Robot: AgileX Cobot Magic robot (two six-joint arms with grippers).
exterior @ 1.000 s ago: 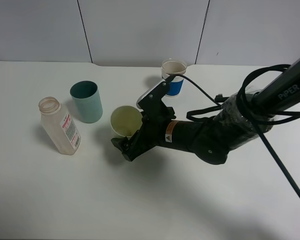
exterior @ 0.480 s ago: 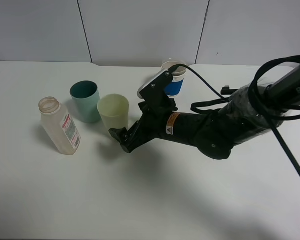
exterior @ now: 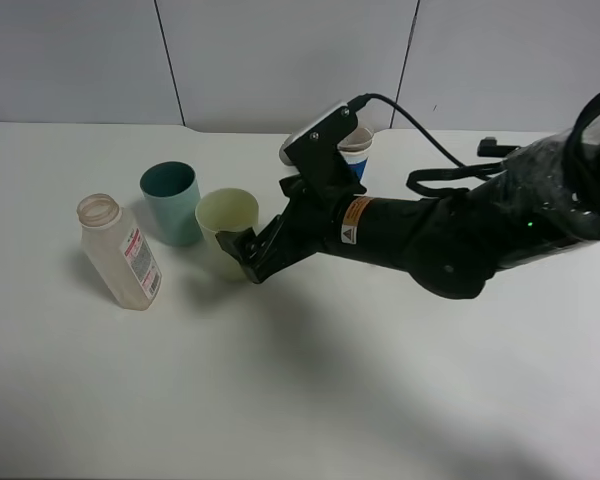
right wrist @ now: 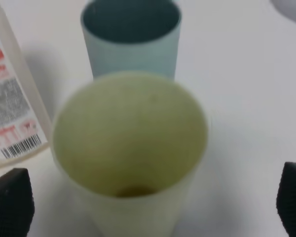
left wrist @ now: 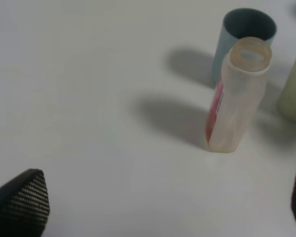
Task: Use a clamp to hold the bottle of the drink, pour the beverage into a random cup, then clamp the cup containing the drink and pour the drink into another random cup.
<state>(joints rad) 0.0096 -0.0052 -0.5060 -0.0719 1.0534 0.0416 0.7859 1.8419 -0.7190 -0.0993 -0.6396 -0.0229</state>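
We see the pale yellow-green cup (exterior: 227, 230) upright between the right hand's (exterior: 242, 256) spread-apart fingers, teal tumbler (exterior: 172, 202) and bottle (exterior: 119, 251) just beyond it, on a plain white worktop (exterior: 300, 390) before grey wall panels (exterior: 280, 60).

Even, bright overhead lighting; soft shadows fall on the white table (exterior: 310, 400); both wrist views blurred, nearest yellow-green cup (right wrist: 130, 148) softest.

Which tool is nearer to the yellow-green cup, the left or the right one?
Right. The right tool stands open around the yellow-green cup; the left tool hovers farther off, beyond the bottle.
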